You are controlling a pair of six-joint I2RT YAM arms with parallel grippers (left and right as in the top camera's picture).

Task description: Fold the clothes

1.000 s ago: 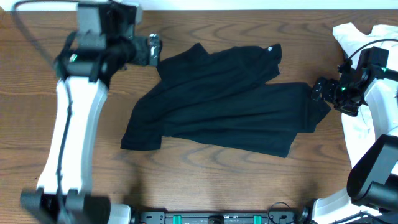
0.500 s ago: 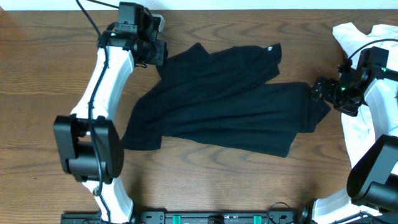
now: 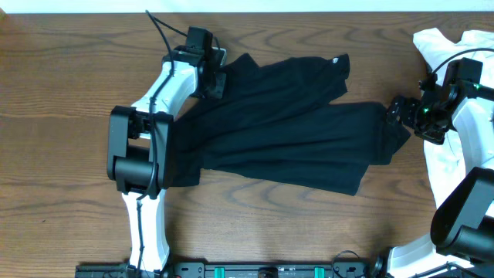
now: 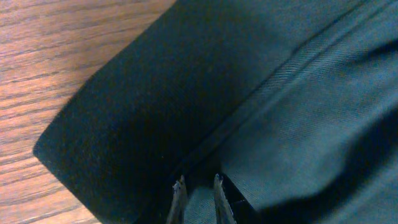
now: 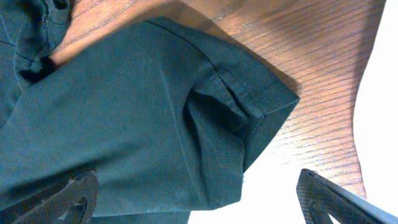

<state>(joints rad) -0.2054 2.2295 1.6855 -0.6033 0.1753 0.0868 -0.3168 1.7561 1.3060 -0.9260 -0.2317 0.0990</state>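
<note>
Black shirt (image 3: 285, 131) lay spread and rumpled mid counter (image 3: 62, 139). Left gripper (image 3: 214, 77) sat at its upper-left edge, jaws nearly together, pinching a fabric fold. Right gripper (image 3: 397, 112) was at the right sleeve, jaws released wide. White shirt (image 3: 440, 46) lay far right.

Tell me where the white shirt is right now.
In the overhead view the white shirt lies bunched at the far right edge of the table, beside the right arm, just beyond the black shirt's right-hand sleeve.

Black shirt (image 3: 285, 131) with one small white mark (image 3: 336, 60), plain white cloth (image 3: 432, 42), brown wood-grain table (image 3: 62, 154)
</note>
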